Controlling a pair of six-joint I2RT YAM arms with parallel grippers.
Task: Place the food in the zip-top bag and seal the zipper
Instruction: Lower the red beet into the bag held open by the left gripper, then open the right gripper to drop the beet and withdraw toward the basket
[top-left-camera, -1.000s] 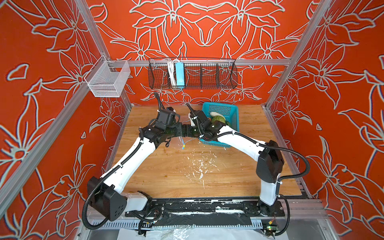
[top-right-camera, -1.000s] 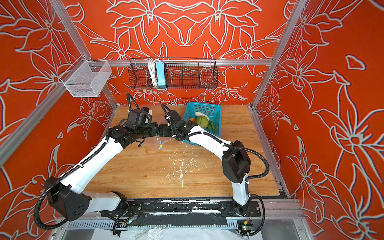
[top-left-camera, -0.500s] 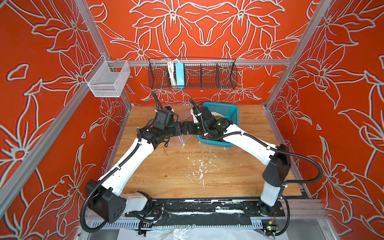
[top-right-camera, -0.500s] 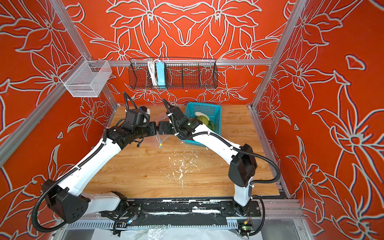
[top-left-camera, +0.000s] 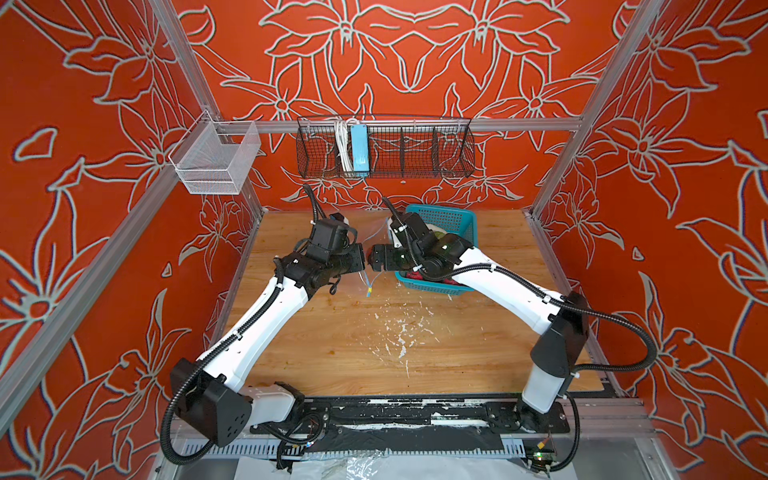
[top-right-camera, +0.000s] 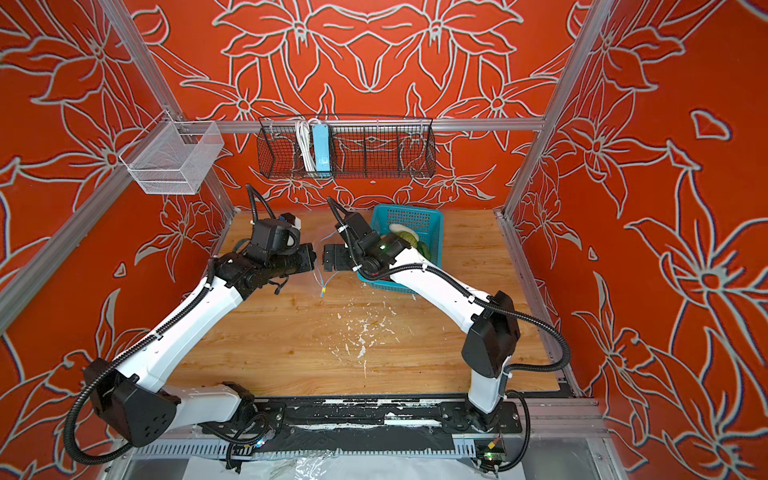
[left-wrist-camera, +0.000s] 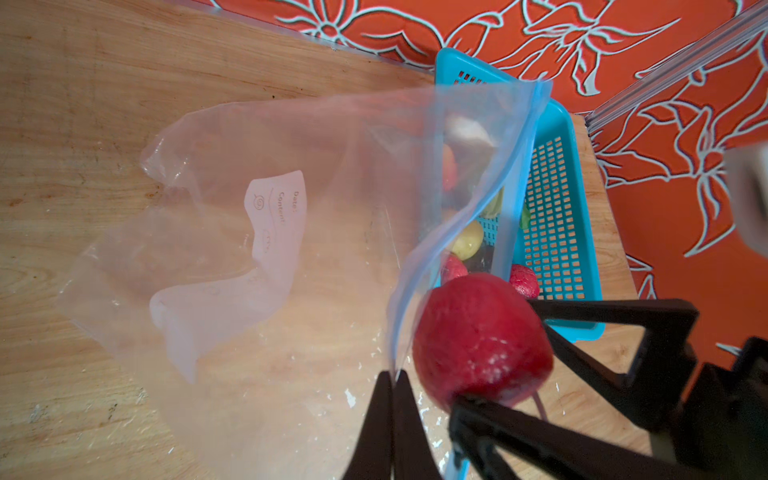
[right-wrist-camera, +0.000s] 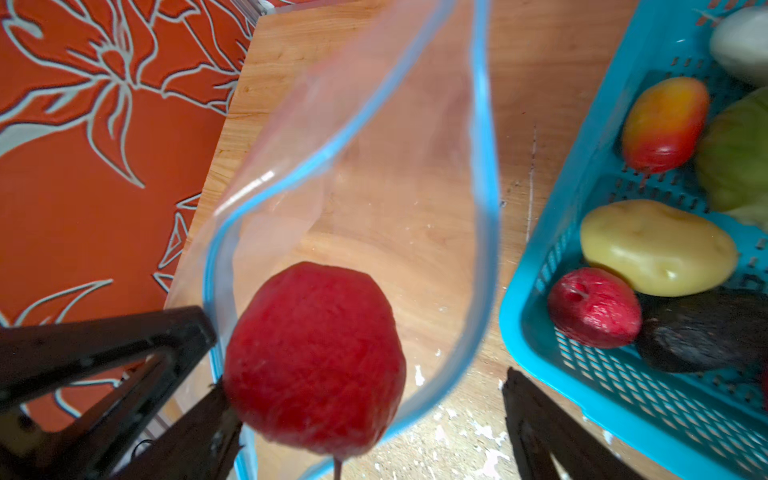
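Note:
My left gripper (left-wrist-camera: 392, 376) is shut on the rim of the clear zip-top bag (left-wrist-camera: 249, 232) and holds its mouth up off the table. The light-blue zipper (right-wrist-camera: 484, 166) forms an open loop, and its slider tab (top-left-camera: 368, 291) hangs below. A red fruit (right-wrist-camera: 316, 357) sits in that loop, against one finger of my right gripper (right-wrist-camera: 368, 380). That gripper is open, and its other finger stands well clear of the fruit. In both top views the two grippers (top-left-camera: 361, 259) (top-right-camera: 326, 259) meet tip to tip left of the basket.
The teal basket (right-wrist-camera: 623, 395) stands just right of the bag and holds a yellow potato (right-wrist-camera: 656, 249), a small red fruit (right-wrist-camera: 594, 307), a dark avocado (right-wrist-camera: 706, 336), an orange-red mango (right-wrist-camera: 665, 124), a green cabbage (right-wrist-camera: 735, 153) and a white radish (right-wrist-camera: 744, 37). A wire rack (top-left-camera: 384, 149) hangs on the back wall.
My right gripper's jaws have spread wide off the red fruit at the bag's mouth, and that arm's elbow has swung out to the right. The left gripper keeps its hold.

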